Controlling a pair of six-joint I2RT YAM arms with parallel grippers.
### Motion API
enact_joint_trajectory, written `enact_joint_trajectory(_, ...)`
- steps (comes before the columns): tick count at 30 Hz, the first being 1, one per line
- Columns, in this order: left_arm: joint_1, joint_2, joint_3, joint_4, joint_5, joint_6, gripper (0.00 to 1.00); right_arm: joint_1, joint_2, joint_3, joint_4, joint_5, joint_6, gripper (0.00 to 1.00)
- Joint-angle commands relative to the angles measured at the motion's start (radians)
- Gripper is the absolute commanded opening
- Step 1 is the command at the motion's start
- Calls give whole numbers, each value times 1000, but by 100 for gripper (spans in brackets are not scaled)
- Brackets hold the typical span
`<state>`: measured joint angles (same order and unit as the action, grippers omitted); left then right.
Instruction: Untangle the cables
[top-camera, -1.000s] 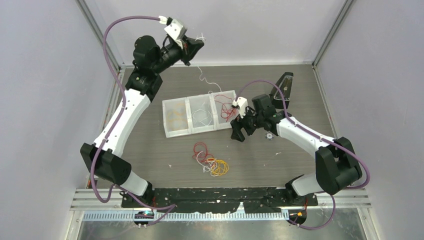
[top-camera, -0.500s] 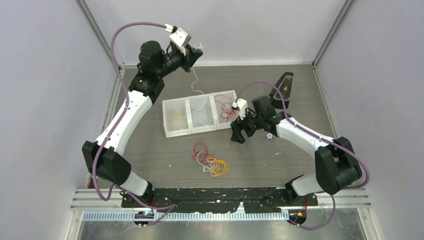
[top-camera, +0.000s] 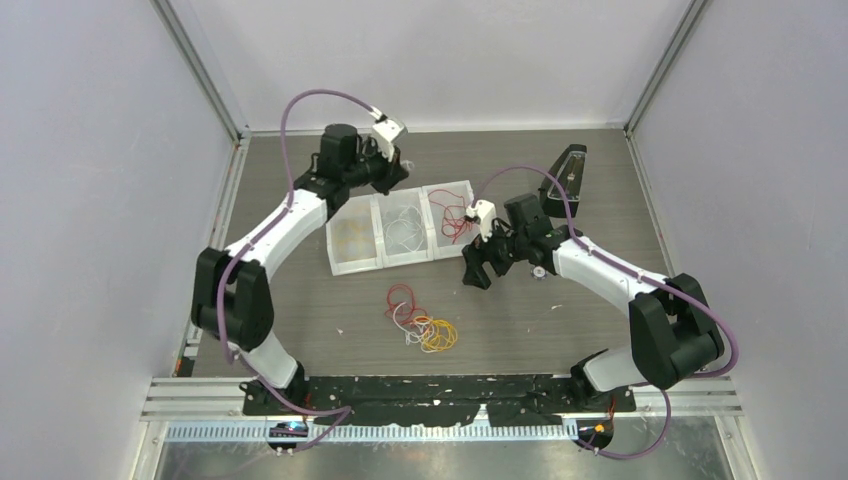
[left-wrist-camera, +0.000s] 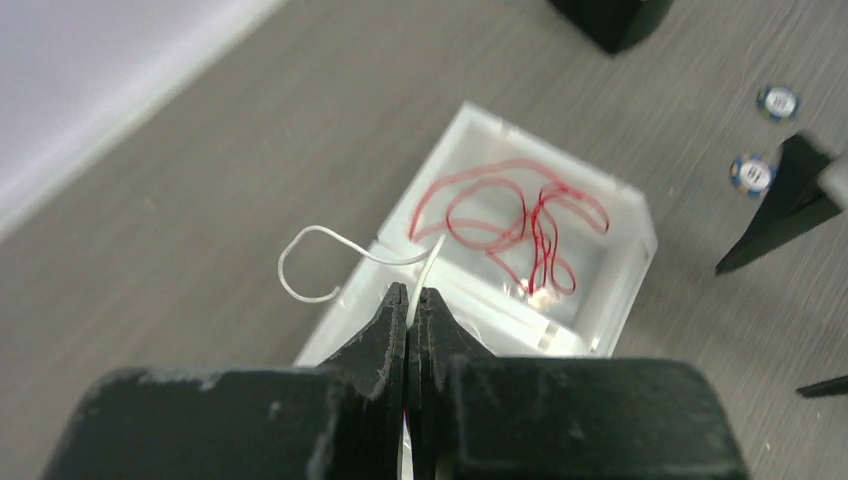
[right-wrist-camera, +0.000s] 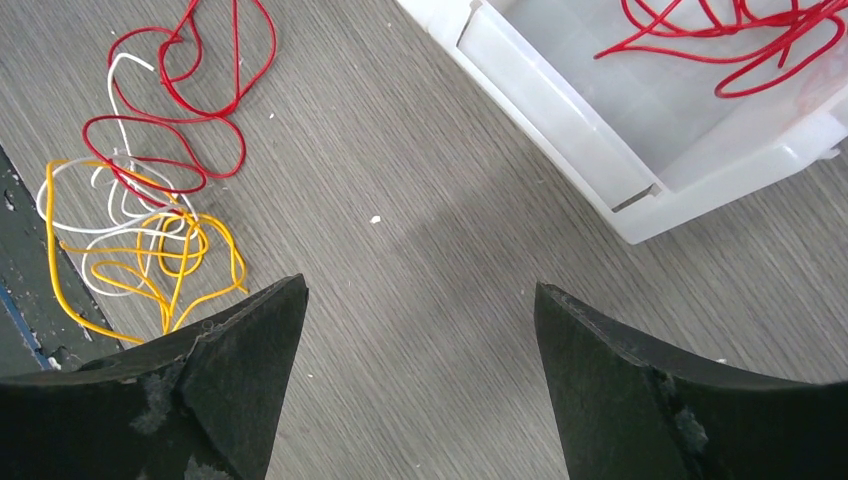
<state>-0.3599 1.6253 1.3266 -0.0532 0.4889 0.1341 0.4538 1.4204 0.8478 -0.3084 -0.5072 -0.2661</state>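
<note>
The left gripper (top-camera: 391, 174) is pinched tight on a white cable (left-wrist-camera: 322, 234) over the far side of the tray (top-camera: 383, 266). The cable curls out past the fingertips in a hook. Its lower part is hidden behind the fingers, so I can't tell whether it reaches into a compartment.

The tray lies toward the far middle of the table (top-camera: 300, 300) and has three compartments. Yellow loops (top-camera: 350, 237) are in the left one, white loops (top-camera: 404, 228) in the middle and red cables (top-camera: 453, 217) in the right.

The right gripper (top-camera: 479, 268) has its jaws spread wide and holds nothing. It hangs above bare table just off the tray's right near corner.

A tangle (top-camera: 423, 321) of red, white and yellow cables lies near the middle of the near edge, apart from both grippers.

Two chips (left-wrist-camera: 752, 172) lie on the table right of the tray.
</note>
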Motion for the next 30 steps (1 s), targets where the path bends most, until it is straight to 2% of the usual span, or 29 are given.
enact_joint_trajectory(1,-5,75,-1,-84,-23,42,0,-10,-9,-11,28,-13,4,90)
enact_joint_trajectory(8,-9,212,76,-206,-31,-23,0,-20,-7,-25,28,-14,2,90)
enact_joint_trajectory(13,-21,231,27,-234,-20,-95,0,-31,-6,-27,28,-16,1,90)
enact_joint_trajectory(20,-40,73,-115,-52,-2,-79,0,-36,-3,-34,28,-24,-1,90)
enact_joint_trajectory(25,-48,-22,-60,-103,-12,-75,0,-37,-11,-37,28,-22,1,90)
enact_joint_trajectory(30,-50,-57,-40,-174,43,-97,0,-40,-22,-48,28,-20,-1,90)
